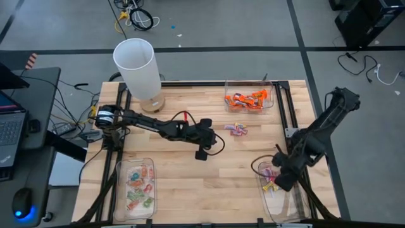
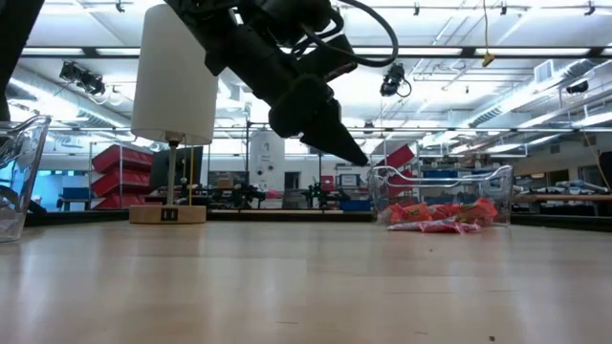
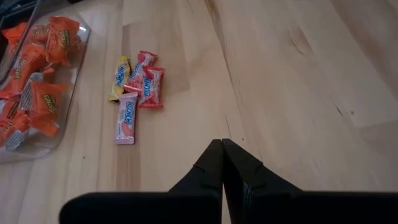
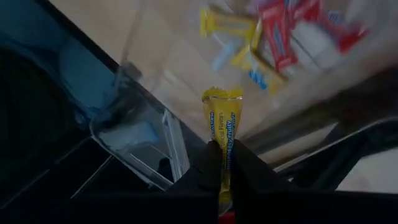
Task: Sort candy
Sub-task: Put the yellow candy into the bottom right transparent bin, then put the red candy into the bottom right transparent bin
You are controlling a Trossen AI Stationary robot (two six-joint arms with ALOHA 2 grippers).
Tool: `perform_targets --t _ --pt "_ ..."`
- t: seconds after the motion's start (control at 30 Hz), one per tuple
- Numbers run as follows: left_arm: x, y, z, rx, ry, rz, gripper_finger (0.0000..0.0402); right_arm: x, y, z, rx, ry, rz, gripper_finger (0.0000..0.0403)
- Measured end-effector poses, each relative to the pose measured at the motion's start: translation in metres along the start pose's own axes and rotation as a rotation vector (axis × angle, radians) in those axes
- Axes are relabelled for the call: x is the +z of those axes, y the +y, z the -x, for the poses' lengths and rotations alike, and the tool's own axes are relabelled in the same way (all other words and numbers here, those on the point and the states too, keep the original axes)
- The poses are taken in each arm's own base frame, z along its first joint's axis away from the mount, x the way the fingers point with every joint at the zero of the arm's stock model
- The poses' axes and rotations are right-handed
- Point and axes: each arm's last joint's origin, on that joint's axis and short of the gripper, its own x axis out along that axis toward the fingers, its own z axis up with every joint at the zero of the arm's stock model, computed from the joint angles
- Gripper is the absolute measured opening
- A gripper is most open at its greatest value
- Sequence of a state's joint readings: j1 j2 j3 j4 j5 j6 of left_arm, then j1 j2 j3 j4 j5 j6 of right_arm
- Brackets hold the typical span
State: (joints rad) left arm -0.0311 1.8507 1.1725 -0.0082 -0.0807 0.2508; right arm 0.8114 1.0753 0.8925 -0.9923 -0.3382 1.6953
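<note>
A few loose pink and yellow candies [image 3: 134, 87] lie on the wooden table [image 1: 190, 183] near the far right tray [image 1: 248, 98] of orange candies. My left gripper [image 3: 222, 146] hangs shut above the table's middle, nearer than the loose candies, and holds nothing; the low view shows my left gripper [image 2: 349, 153] clear of the wood. My right gripper [image 4: 222, 152] is above the near right tray [image 1: 281, 196], shut on a yellow candy [image 4: 222, 118]. Pink and yellow candies [image 4: 273, 43] lie in that tray. My right gripper pinches the yellow candy between its two fingers at the candy's lower part [image 4: 222, 142]. The candy runs along the fingers and its crimped free end [image 4: 222, 96] sticks out past the fingertips. The fingers slant down from above. The candy is lifted clear, over the tray.
A white cylinder [image 1: 136, 66] on a wooden base stands at the far left of the table. A near left tray [image 1: 134, 187] holds green and pink candies. Black frame rails [image 1: 285, 107] run along the table's sides. Bare wood lies in the middle and near part.
</note>
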Motion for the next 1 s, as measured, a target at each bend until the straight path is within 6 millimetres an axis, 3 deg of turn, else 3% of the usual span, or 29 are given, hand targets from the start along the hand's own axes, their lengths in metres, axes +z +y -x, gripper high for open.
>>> perform_targets --t 0.4,0.73,1.0 --pt "-0.001 0.000 0.000 -0.002 0.006 0.003 0.0005 -0.010 0.023 -0.028 0.022 0.094 -0.099 0.0048" --pt "-0.002 0.000 0.000 -0.005 0.018 0.019 0.0005 -0.009 0.023 -0.028 0.021 0.091 -0.091 0.0074" --pt "-0.002 0.000 0.000 -0.006 0.018 0.019 0.0005 0.000 0.023 -0.015 0.100 0.002 -0.039 0.0071"
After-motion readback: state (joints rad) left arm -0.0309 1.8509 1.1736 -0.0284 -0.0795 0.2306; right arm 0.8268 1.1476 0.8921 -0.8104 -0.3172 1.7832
